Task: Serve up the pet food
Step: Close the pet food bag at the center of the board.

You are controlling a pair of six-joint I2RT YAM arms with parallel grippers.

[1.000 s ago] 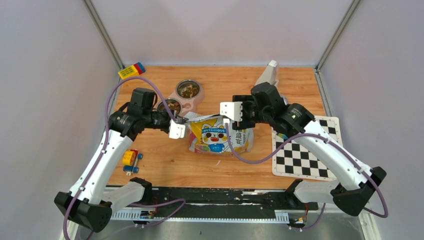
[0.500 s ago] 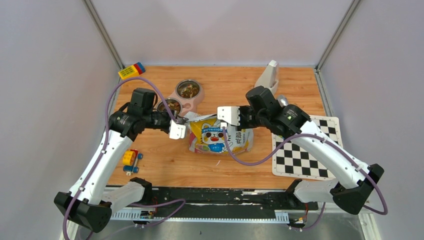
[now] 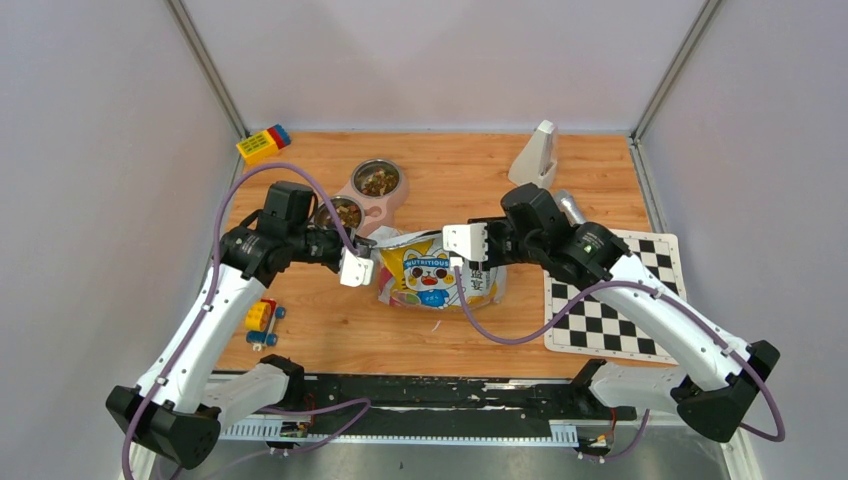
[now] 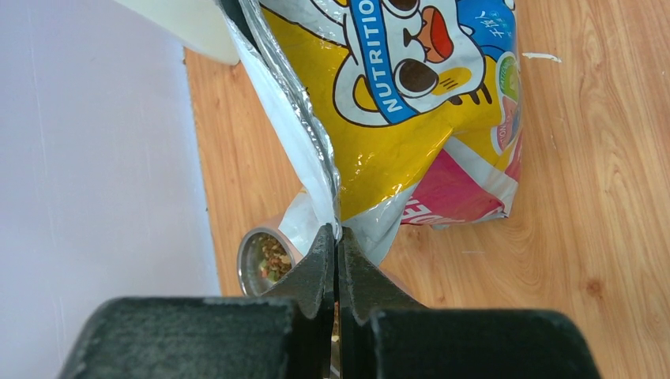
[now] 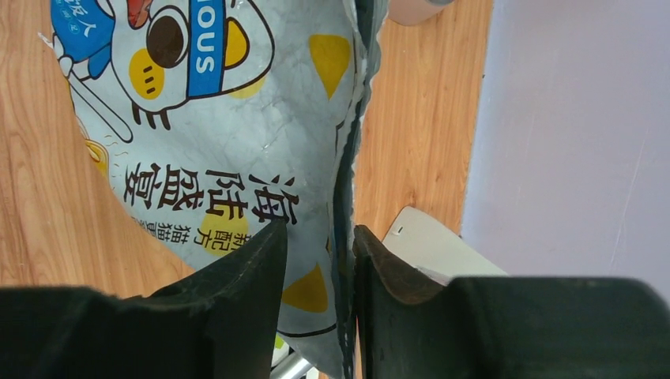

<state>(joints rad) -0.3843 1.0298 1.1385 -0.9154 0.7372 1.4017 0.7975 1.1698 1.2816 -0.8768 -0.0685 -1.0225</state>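
Note:
The yellow-and-white pet food bag lies on the wooden table with its cartoon cat face up. My left gripper is shut on the silver-lined left top corner of the bag; in the left wrist view the left gripper pinches the foil edge. My right gripper stands open at the bag's right top corner. In the right wrist view the bag has its edge between the parted jaws of the right gripper. Brown kibble fills both cups of the pink double bowl.
A white stand and a silver cylinder sit behind the right arm. A checkerboard lies at the right. A yellow block is at the back left, and a toy car under the left arm.
The right gripper has barely moved but has partly closed at the bag's right top corner. The left gripper keeps its hold and has barely shifted.

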